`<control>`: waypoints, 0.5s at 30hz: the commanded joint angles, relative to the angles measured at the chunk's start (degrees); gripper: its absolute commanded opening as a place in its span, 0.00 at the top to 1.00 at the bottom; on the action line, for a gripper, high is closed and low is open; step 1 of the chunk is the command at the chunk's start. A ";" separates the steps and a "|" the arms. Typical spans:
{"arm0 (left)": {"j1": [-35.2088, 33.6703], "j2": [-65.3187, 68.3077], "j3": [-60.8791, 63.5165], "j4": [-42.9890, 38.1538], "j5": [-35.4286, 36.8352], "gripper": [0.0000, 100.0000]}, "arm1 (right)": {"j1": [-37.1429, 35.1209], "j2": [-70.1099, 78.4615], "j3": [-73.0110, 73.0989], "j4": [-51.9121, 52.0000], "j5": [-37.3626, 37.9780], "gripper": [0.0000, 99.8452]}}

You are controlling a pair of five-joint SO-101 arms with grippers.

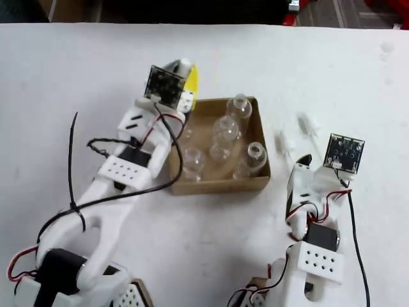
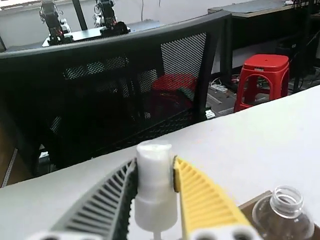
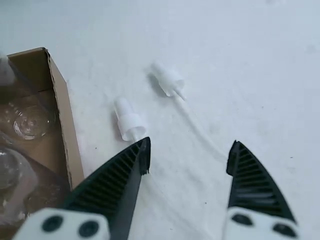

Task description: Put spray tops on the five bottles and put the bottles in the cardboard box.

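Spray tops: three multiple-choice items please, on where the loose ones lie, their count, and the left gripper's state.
1. The loose tops lie: A in the box; B on the left arm's side of the box; C on the table, on the box's right-arm side.
2. How many loose tops: A one; B two; C four.
3. Left gripper: A shut on a top; B open; C shut, empty.
Answers: C, both lie on bare table beside the box; B, two show there; A, it clamps a white top.
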 commanded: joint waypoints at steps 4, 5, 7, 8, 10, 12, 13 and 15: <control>-0.31 -0.22 2.11 -1.76 1.14 0.98 | 0.48 -0.13 -0.18 -1.19 0.79 0.77; -0.31 -0.22 2.20 -1.76 1.14 0.98 | 0.48 -0.13 -0.18 -1.19 0.79 0.77; -0.40 -0.22 2.20 -1.67 1.14 0.98 | 0.48 -0.13 -0.18 -1.19 0.79 0.77; -0.40 -0.22 2.20 -1.67 1.14 0.98 | 0.48 -0.13 -0.18 -1.19 0.79 0.77; -0.40 -0.48 2.20 -1.58 1.14 0.97 | 0.48 -0.13 -0.18 -1.19 0.79 0.77; -0.40 -0.66 2.20 -1.49 1.23 0.94 | 0.48 -0.13 -0.18 -1.19 0.79 0.77; -0.40 -0.66 2.20 -1.49 1.41 0.92 | 0.48 -0.13 -0.18 -1.19 0.79 0.77; -0.40 -0.66 2.20 -1.41 3.52 0.87 | 0.48 -0.13 -0.18 -1.27 0.79 0.77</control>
